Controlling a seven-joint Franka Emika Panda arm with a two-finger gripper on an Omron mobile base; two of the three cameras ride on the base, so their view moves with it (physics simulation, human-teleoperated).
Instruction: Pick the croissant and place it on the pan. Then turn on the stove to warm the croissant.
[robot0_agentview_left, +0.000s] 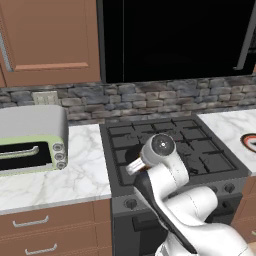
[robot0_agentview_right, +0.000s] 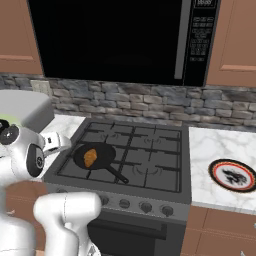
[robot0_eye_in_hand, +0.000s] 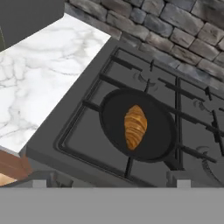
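So the croissant (robot0_agentview_right: 90, 157) is sitting in the pan (robot0_agentview_right: 104, 151), pretty much dead center, lying flat on the black surface. From the hand view you can see it clearly, a golden-brown lump (robot0_eye_in_hand: 135, 126) in the middle of the pan (robot0_eye_in_hand: 158, 131), its long axis running roughly 12 to 6 o'clock in that picture. The pan sits on the front-left burner grate of the stove (robot0_agentview_right: 150, 150), and in the right base view its thin handle sticks out toward about 4 o'clock, over the grates toward the front of the range. The row of knobs (robot0_agentview_right: 145, 207) runs along the stove's front edge. The plate (robot0_agentview_right: 233, 175) with the red rim is on the marble counter (robot0_agentview_right: 215, 142) at 3 o'clock from the stove, well apart from the pan. On the other side, the toaster oven (robot0_agentview_left: 31, 140) sits on the counter at about 9 o'clock from the stove. The arm (robot0_agentview_left: 170, 170) is up over the front-left part of the range in the left base view, hiding most of the pan there. As for the gripper, honestly can't tell whether its fingers are spread or pressed together.
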